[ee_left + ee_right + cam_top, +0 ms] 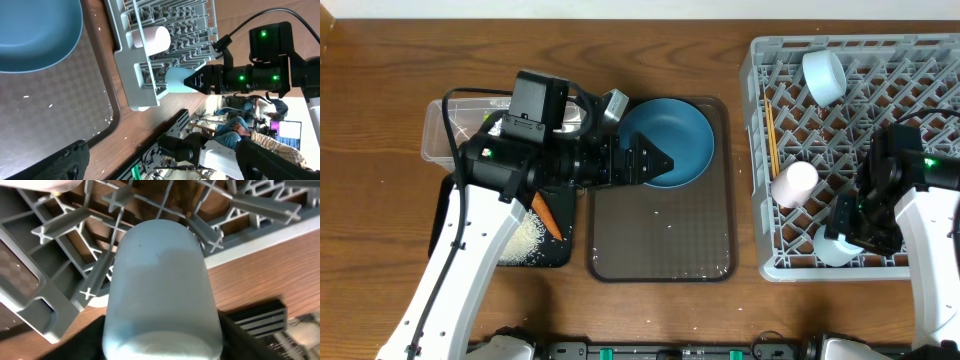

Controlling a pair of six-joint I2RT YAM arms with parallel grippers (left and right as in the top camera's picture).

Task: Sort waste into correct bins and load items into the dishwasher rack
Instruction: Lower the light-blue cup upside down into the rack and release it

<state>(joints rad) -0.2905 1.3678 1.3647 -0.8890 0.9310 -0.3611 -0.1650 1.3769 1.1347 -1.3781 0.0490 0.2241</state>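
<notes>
Two tubs far left, clear tub [435, 140] above black tub [563, 252] with rice [520, 240] and carrot [548, 216], left gripper [665, 165] spread wide and empty over blue plate [688, 135] on brown tray [660, 240], right gripper [845, 235] around light blue cup [160, 280] in grey rack [850, 42], clamped or released unclear

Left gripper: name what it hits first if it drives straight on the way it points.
Probably the blue plate: the left gripper points across it, though its height is unclear.
</notes>
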